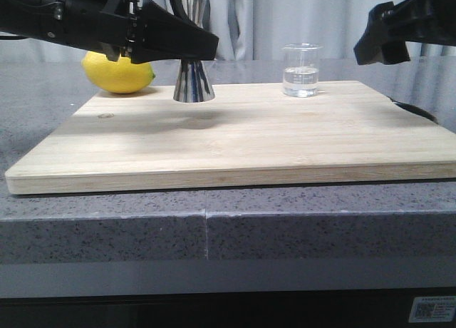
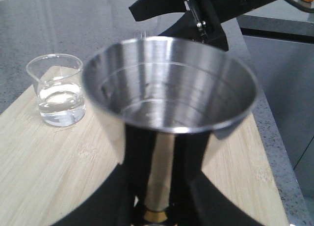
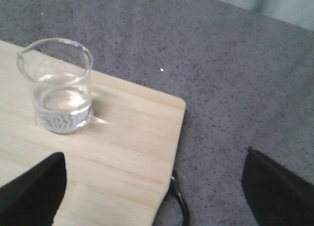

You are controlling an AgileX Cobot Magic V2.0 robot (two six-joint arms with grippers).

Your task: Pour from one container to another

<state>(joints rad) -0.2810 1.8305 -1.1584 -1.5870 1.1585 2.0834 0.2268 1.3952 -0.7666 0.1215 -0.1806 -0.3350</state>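
The polished steel hourglass jigger [image 1: 193, 82] hangs just above the wooden board [image 1: 235, 146], casting a shadow under it. My left gripper [image 1: 187, 45] is shut on its narrow gold-banded waist. In the left wrist view the jigger's open cup [image 2: 169, 83] fills the middle, with my left gripper [image 2: 158, 189] clamped round the stem. The clear glass beaker [image 1: 301, 71] stands upright at the board's back right with a little clear liquid in it; it also shows as the beaker [image 2: 56, 91] and the beaker [image 3: 59, 86]. My right gripper [image 1: 385, 36] hovers open, high to the right of the beaker; its gap [image 3: 154, 196] holds nothing.
A yellow lemon [image 1: 117, 71] lies on the board's back left corner. A thin black loop [image 3: 179, 199] sticks out at the board's right edge. Pale curtains hang behind.
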